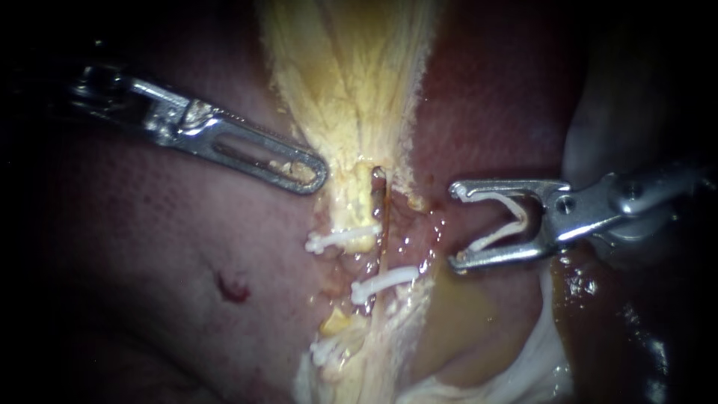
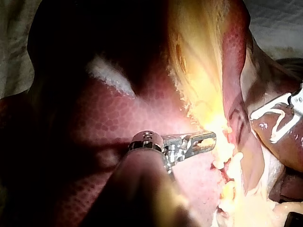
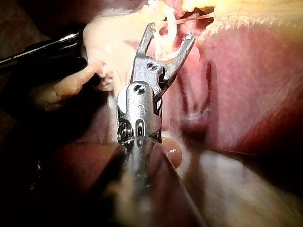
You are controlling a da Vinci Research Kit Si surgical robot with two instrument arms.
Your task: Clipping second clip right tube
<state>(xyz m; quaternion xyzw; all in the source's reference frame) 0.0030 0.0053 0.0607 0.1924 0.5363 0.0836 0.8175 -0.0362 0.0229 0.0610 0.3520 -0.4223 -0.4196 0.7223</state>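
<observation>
Right tube: one thin dark strand (image 1: pixel 380 218) at centre frame, running downward, just right of one pale yellow tube (image 1: pixel 360 196).
Clips on tissue: two white clips in plain sight. The upper clip (image 1: pixel 340 239) lies across the yellow tube, and the lower clip (image 1: pixel 383 280) crosses below it on the dark strand's line. A third white piece (image 1: pixel 325 352) near the bottom edge may be another, but I cannot tell.
Loaded clip: one white clip (image 1: pixel 499 221), spread in a V and opening toward the tubes.
Right tool: one, at right of frame (image 1: pixel 458 226). Its jaws are held wide and grasp the loaded clip, each jaw tip meeting one leg. It stays clear of the right tube, near it on the right.
Left tool: one slotted tool (image 1: pixel 314 172), coming in from the upper left. Its jaws are clenched together on the edge of the yellow tissue (image 1: pixel 344 82).
Surroundings: liver (image 1: pixel 149 254) fills the left, bearing one small red spot (image 1: pixel 233 288).
</observation>
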